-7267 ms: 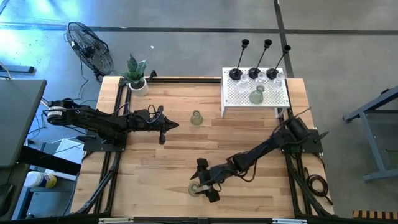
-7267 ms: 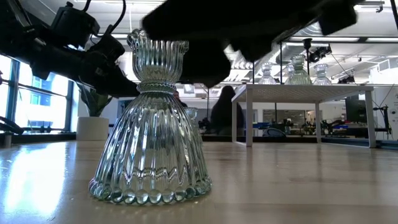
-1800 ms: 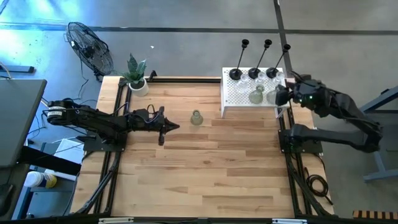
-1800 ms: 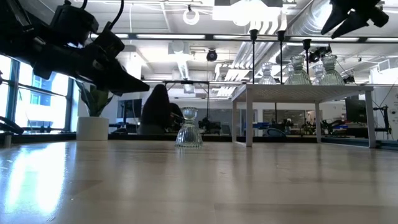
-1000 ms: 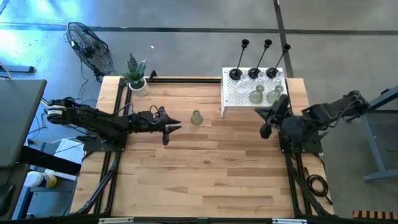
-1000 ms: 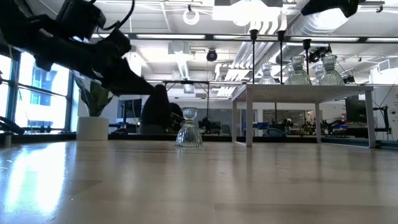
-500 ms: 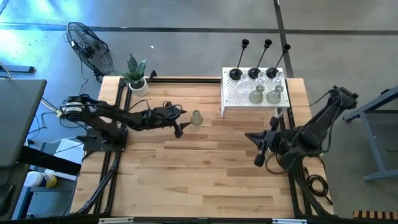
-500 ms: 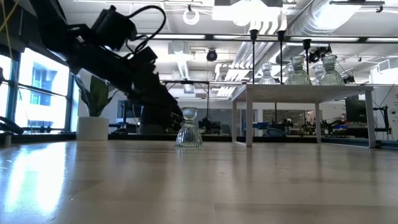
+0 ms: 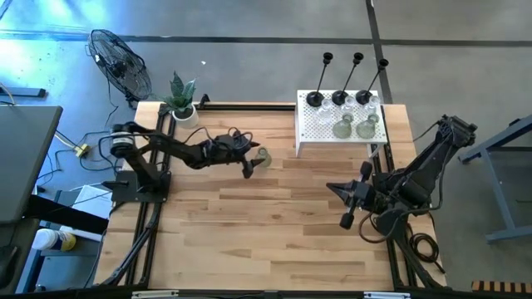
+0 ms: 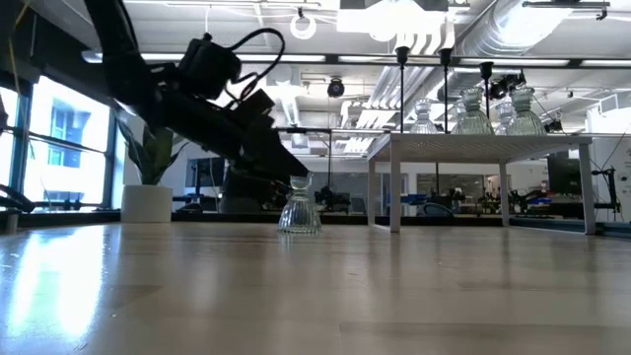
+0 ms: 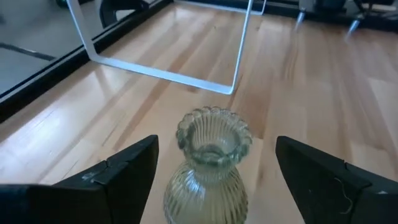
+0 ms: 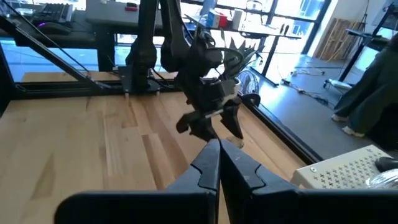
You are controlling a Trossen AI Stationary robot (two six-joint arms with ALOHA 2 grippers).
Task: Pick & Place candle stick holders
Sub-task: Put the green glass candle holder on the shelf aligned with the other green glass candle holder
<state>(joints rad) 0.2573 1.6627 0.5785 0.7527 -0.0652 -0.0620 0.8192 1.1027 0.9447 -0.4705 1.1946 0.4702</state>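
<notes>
Your left arm stretches low across the table (image 9: 249,232), its left gripper (image 9: 253,162) spread wide around the pale-green holder (image 9: 263,158), not clamping. Your right gripper (image 9: 342,204), fingers shut and empty, hangs folded near the table's right edge.

One camera looks straight down on the worktop (image 9: 274,224); another sits low, level with it; wrist cameras look forward closely.

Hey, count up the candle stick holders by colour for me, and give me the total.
Black candle stick holders: 3
Pale-green glass holders: 3
Clear glass holders: 3
Total: 9
</notes>
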